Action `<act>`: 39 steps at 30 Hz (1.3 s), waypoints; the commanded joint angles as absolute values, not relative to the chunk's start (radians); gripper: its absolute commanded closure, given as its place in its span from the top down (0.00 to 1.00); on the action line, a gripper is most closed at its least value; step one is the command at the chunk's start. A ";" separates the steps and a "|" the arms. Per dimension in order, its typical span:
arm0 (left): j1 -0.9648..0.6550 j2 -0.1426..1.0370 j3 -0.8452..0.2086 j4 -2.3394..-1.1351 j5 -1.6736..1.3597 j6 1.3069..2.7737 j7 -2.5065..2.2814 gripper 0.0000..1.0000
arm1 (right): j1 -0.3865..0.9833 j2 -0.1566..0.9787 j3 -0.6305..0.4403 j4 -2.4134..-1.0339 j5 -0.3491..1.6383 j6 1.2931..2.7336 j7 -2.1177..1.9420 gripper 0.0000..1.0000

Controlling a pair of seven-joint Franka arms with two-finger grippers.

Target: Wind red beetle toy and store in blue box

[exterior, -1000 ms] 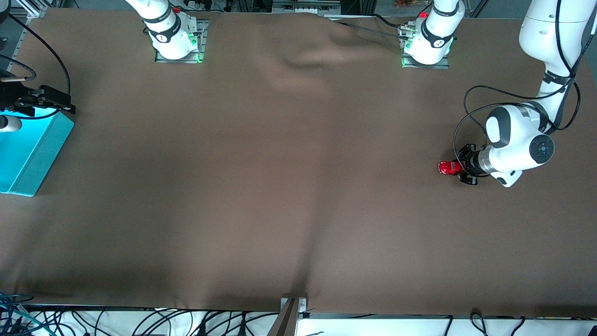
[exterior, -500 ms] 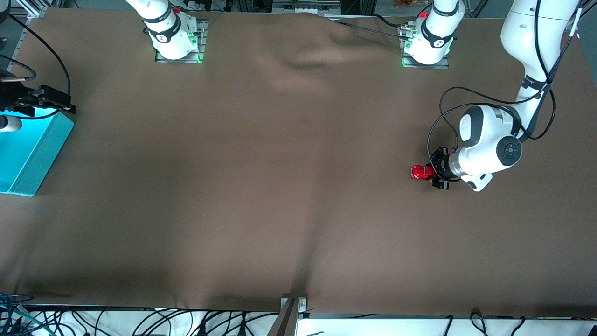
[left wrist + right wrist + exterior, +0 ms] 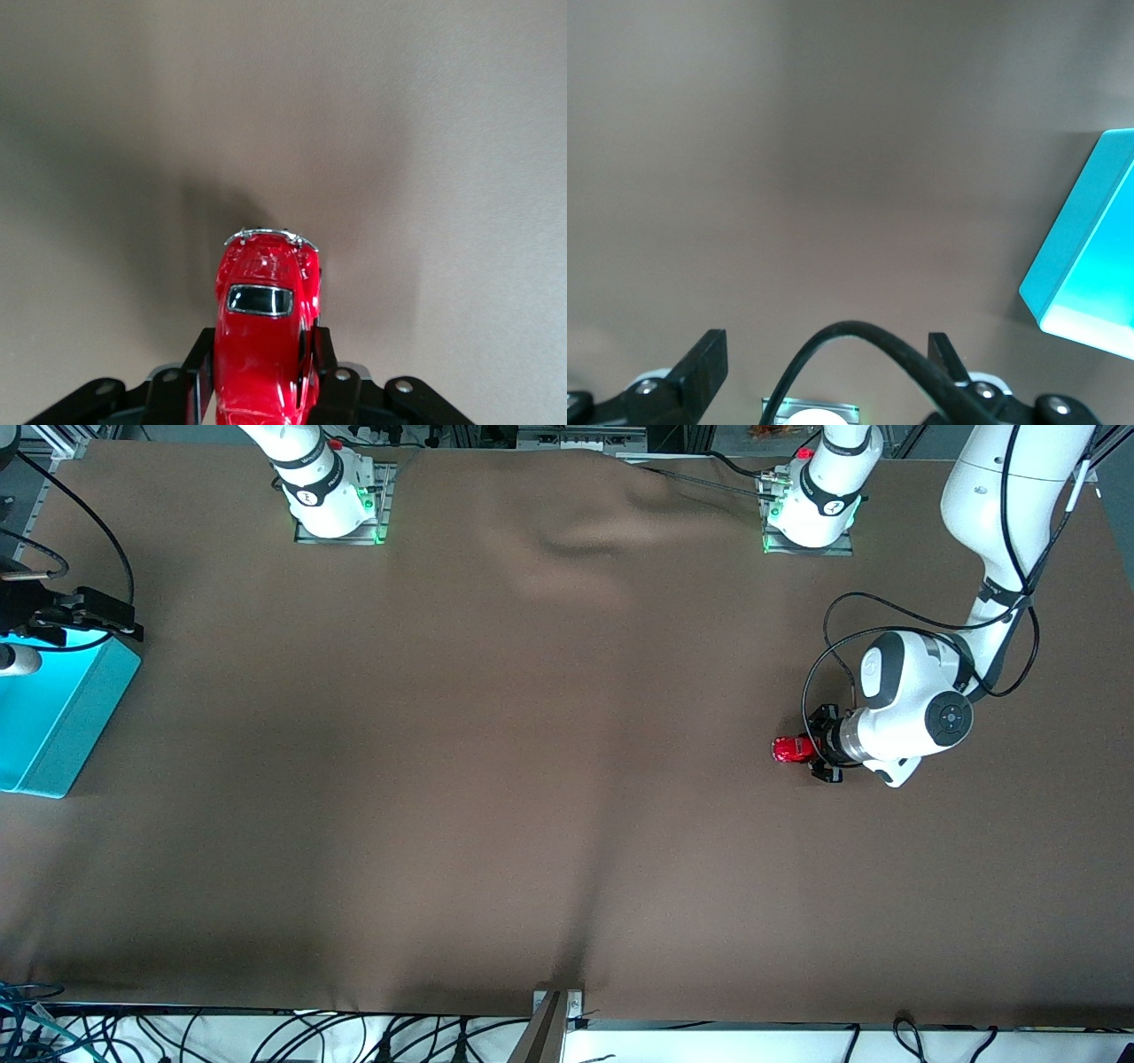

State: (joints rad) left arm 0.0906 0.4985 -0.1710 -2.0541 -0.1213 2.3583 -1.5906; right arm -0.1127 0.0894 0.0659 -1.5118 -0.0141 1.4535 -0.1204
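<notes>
The red beetle toy (image 3: 791, 749) is a tiny glossy red car, held low at the brown cloth toward the left arm's end of the table. My left gripper (image 3: 808, 751) is shut on its sides. In the left wrist view the toy (image 3: 261, 301) sticks out ahead between the black fingers (image 3: 198, 367) of my left gripper (image 3: 261, 361). The blue box (image 3: 97, 726) stands at the right arm's end of the table. My right gripper (image 3: 93, 615) waits above the box's corner, and its wrist view shows this gripper (image 3: 824, 354) open and empty beside the box (image 3: 1085, 221).
A brown cloth (image 3: 532, 779) covers the table, with a raised wrinkle (image 3: 576, 540) between the two arm bases (image 3: 332, 505) (image 3: 811, 514). A black cable (image 3: 859, 341) arcs across the right wrist view. A metal bracket (image 3: 554, 1014) sits at the table's front edge.
My left gripper has carried the red beetle toy along the cloth toward the right arm's end, fast at first, then slower. The right arm and the box have not moved.
</notes>
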 commanded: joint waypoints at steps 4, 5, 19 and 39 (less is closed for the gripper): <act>0.091 0.520 -0.164 -2.036 -0.120 2.358 -1.589 0.00 | -0.120 0.087 0.069 -1.499 -0.003 1.450 -0.133 1.00; 0.094 0.525 -0.163 -2.036 -0.114 2.358 -1.588 0.00 | -0.120 0.087 0.069 -1.499 -0.003 1.450 -0.133 1.00; 0.152 0.560 -0.156 -2.016 -0.023 2.359 -1.585 0.00 | -0.120 0.089 0.069 -1.499 -0.003 1.450 -0.133 1.00; 0.232 0.561 -0.152 -2.008 -0.023 2.356 -1.445 0.00 | -0.120 0.087 0.069 -1.499 -0.005 1.450 -0.133 1.00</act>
State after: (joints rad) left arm 0.2043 0.5042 -0.1548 -2.0411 -0.0539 2.3412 -1.4943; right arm -0.1127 0.0894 0.0659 -1.5118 -0.0141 1.4535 -0.1204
